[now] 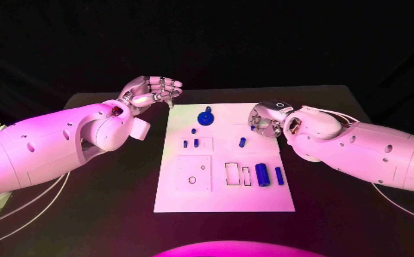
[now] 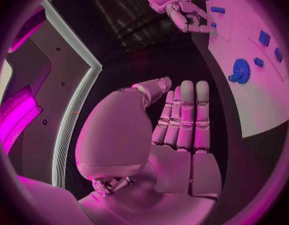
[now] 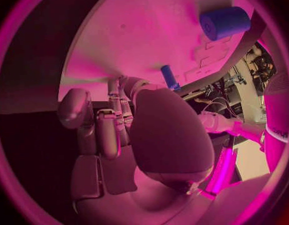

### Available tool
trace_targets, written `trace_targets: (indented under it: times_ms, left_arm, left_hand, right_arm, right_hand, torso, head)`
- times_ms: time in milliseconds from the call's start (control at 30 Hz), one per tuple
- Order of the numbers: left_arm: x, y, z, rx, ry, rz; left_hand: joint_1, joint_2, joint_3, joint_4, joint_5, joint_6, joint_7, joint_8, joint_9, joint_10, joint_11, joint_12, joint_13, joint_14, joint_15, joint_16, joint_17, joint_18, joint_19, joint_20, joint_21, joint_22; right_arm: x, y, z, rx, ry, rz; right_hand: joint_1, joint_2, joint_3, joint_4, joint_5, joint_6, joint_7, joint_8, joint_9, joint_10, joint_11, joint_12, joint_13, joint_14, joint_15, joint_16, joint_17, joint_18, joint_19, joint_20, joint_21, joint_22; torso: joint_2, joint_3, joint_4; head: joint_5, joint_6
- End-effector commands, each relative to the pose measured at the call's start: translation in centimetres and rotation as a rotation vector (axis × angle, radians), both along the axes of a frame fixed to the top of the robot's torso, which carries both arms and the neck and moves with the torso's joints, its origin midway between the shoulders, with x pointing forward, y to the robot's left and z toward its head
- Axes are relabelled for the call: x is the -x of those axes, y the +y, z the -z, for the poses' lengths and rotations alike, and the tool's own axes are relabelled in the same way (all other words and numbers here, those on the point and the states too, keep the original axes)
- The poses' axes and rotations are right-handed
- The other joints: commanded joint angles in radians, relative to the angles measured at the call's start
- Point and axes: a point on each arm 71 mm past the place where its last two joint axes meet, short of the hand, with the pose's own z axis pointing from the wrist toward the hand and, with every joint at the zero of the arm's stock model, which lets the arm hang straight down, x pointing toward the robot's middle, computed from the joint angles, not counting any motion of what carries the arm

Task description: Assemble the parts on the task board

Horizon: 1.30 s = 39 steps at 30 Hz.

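We cannot tell whether the right hand [image 1: 269, 119] grips anything: its fingers curl over the task board's [image 1: 224, 200] right edge and hide what lies beneath. The small blue parts [image 1: 195, 143] look like short pegs. The desk's [image 1: 103, 209] near corners are cut off.

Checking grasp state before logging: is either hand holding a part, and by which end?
The left hand holds nothing, fingers apart off the task board. The right hand is over the board's edge by a small blue part; whether it holds it cannot be told.
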Motion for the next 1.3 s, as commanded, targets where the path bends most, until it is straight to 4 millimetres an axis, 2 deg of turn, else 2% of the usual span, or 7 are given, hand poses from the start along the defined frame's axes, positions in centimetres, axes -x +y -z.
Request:
trace_targets:
  times_ms: [33, 400, 700, 1300]
  left_arm:
    - [0.1, -0.2, -0.1, 0.014, -0.005, 0.016]
    - [0.1, -0.1, -0.1, 0.01, -0.007, 0.014]
    - [0.1, 0.0, -0.2, 0.008, -0.01, 0.003]
    - [-0.1, 0.3, -0.1, 0.003, -0.011, -0.013]
  left_hand:
    - [0.007, 0.005, 0.0, -0.008, 0.005, -0.001, 0.006, 0.006, -0.001, -0.007, 0.003, 0.006, -0.001, 0.002, -0.001, -0.006, -0.001, 0.015, 0.006, -0.001, -0.004, -0.001]
    - [0.01, 0.005, 0.0, -0.012, 0.006, -0.001, 0.007, 0.006, -0.001, -0.01, 0.004, 0.006, -0.003, 0.002, -0.001, -0.007, -0.002, 0.015, 0.007, -0.001, -0.003, -0.001]
    - [-0.002, 0.007, -0.009, -0.003, 0.001, 0.0, 0.008, 0.007, -0.002, -0.014, 0.006, 0.006, -0.005, 0.003, 0.002, -0.008, -0.003, 0.014, 0.007, 0.001, -0.007, -0.003]
    - [0.005, 0.008, -0.008, -0.008, 0.003, -0.002, 0.008, 0.006, -0.003, -0.018, 0.006, 0.005, -0.007, 0.002, 0.001, -0.01, -0.004, 0.015, 0.007, 0.001, -0.009, -0.004]
  right_arm:
    - [0.3, 0.2, 1.0, 0.056, 0.064, -0.002]
    - [0.6, 0.6, 0.9, 0.053, 0.057, -0.004]
    - [0.7, 0.8, 0.4, 0.018, 0.003, 0.01]
    - [1.4, 0.6, -1.7, -0.08, -0.06, 0.023]
  right_hand:
    - [-0.015, 0.004, 0.013, -0.013, 0.016, 0.01, 0.0, 0.008, 0.008, 0.013, -0.002, -0.005, -0.003, 0.056, -0.008, 0.006, 0.022, -0.011, 0.001, -0.005, 0.001, 0.003]
    - [-0.039, 0.016, 0.056, -0.057, 0.04, 0.017, -0.001, 0.024, 0.03, 0.045, -0.006, -0.018, -0.013, 0.055, -0.013, 0.004, 0.015, -0.01, -0.001, -0.009, -0.001, 0.011]
    - [-0.055, 0.016, 0.073, -0.071, 0.05, 0.016, 0.0, 0.03, 0.039, 0.051, -0.006, -0.026, -0.017, 0.054, -0.013, 0.002, 0.01, -0.01, -0.003, -0.01, -0.003, 0.014]
    - [-0.103, 0.013, 0.079, -0.074, 0.01, 0.012, -0.003, 0.042, 0.058, 0.058, -0.007, -0.034, -0.026, 0.054, -0.014, 0.003, 0.01, -0.011, -0.003, -0.006, -0.003, 0.019]
  torso:
    - [0.0, -0.0005, 0.0005]
    - [-0.001, -0.0007, 0.0004]
    - [-0.001, -0.0004, 0.0001]
    - [-0.002, -0.0002, -0.0015]
  head:
    - [-0.002, -0.002]
    - [0.001, -0.004]
    - [0.005, -0.005]
    - [0.004, -0.001]
